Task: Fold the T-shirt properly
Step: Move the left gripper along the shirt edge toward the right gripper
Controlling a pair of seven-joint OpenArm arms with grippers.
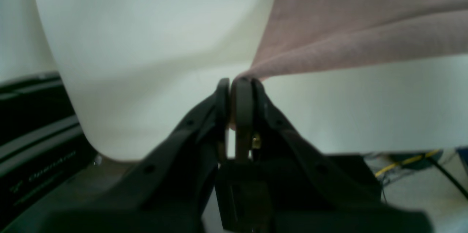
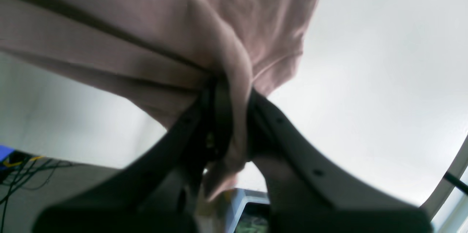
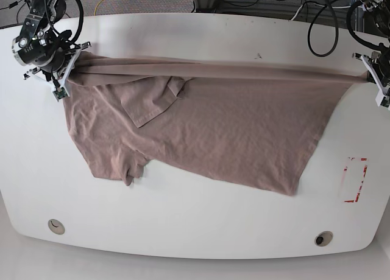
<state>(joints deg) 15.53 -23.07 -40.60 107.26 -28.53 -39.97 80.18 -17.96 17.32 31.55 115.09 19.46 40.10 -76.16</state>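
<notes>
Overhead, the T-shirt (image 3: 225, 131) is a plain dusty pink-brown garment with no print, held up by one long edge and stretched taut across the far half of the white table (image 3: 183, 219), with the rest of the cloth draping down onto the tabletop. That top edge runs as a tight, nearly straight ridge of bunched folds between the two arms, while the body below spreads out in soft, shallow wrinkles and ends in a slanted lower edge toward the near right. One short sleeve (image 3: 155, 100) is folded over onto the chest area near the left of the base view, and another bit of fabric hangs in a small point at the near left. The right gripper (image 3: 61, 73), at the far left corner in that view, has its fingers pressed together on a thick gathered wad of the shirt (image 2: 234, 79), with cloth spilling out between and below the black fingers. The left gripper (image 3: 373, 78), at the far right edge of the table, pinches only a thin corner of the fabric (image 1: 252, 74) at its very tips, from which the shirt fans away in two smooth folds. A red-outlined rectangle (image 3: 354, 179) is marked on the table near the right side, apart from the shirt.
</notes>
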